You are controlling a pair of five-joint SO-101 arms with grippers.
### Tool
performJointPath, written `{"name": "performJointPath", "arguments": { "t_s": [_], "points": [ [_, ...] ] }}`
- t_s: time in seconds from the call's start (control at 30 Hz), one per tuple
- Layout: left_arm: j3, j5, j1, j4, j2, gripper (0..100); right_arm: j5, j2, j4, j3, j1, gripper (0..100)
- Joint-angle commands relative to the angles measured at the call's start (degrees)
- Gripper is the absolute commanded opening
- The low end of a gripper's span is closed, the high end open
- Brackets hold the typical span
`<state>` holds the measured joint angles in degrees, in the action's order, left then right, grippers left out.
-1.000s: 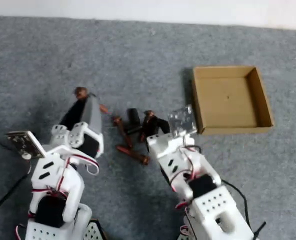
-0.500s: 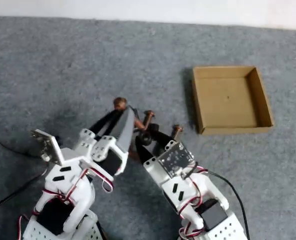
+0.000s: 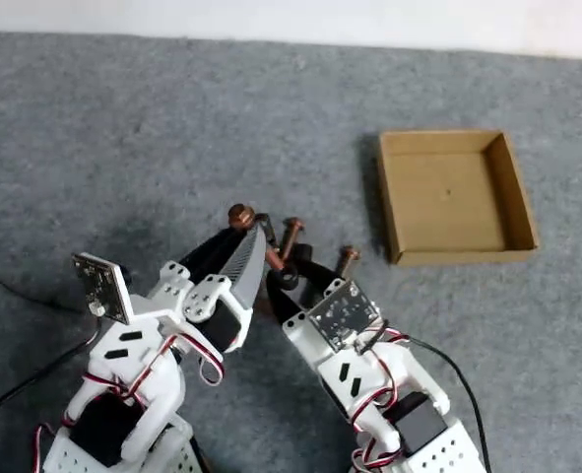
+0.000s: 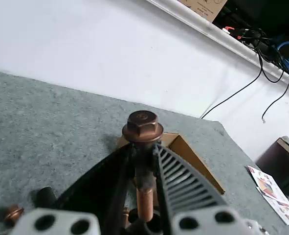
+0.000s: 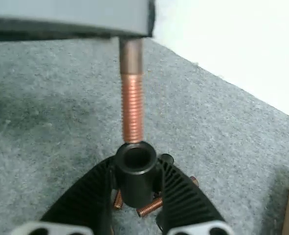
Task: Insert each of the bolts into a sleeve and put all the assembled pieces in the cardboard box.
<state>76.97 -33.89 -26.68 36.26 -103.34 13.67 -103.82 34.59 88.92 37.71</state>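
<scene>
My left gripper (image 3: 243,236) is shut on a copper bolt (image 4: 143,147), hex head (image 3: 239,215) up and threaded shank pointing down. My right gripper (image 5: 136,183) is shut on a black sleeve (image 5: 136,169), held upright with its bore facing the bolt. The bolt's threaded tip (image 5: 132,115) hangs just above the sleeve's mouth, at its rim. More loose bolts (image 3: 291,235) lie on the carpet between the two grippers, one (image 3: 347,259) near the box. The cardboard box (image 3: 454,195) sits empty at the right.
Grey carpet (image 3: 123,128) covers the table. A white wall runs along the far edge. Another black sleeve (image 4: 44,196) and a loose bolt head (image 4: 11,214) lie on the carpet in the left wrist view. Loose bolts (image 5: 149,207) lie under the right gripper.
Both arms swung together over the pile: the left gripper carried its bolt right, the right gripper lifted the sleeve. In the last half second the bolt lined up over the sleeve.
</scene>
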Motion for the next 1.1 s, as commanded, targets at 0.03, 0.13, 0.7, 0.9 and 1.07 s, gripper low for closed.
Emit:
{"name": "performJointPath", "arguments": {
  "t_s": [0.03, 0.13, 0.7, 0.9, 1.07],
  "points": [
    [-3.3, 0.0, -0.84, 0.44, -0.66, 1, 0.53, -0.31, -0.22, -0.48, 0.48, 0.5],
    [-3.21, 0.09, -2.51, 0.7, -0.66, 1, 0.53, -0.04, -0.31, -0.48, 0.48, 0.5],
    [-3.91, 0.35, -5.14, 6.24, -0.84, 1, 0.44, 0.04, -0.31, -0.4, 4.09, 0.5],
    [-0.22, 0.35, -2.59, 6.33, -0.75, 1, 0.44, 0.04, -0.31, -0.4, 3.91, 0.5],
    [-1.8, -0.09, 4.62, 6.24, -0.84, 1, 0.44, 0.04, -0.31, -0.4, 3.91, 0.5]
  ]
}}
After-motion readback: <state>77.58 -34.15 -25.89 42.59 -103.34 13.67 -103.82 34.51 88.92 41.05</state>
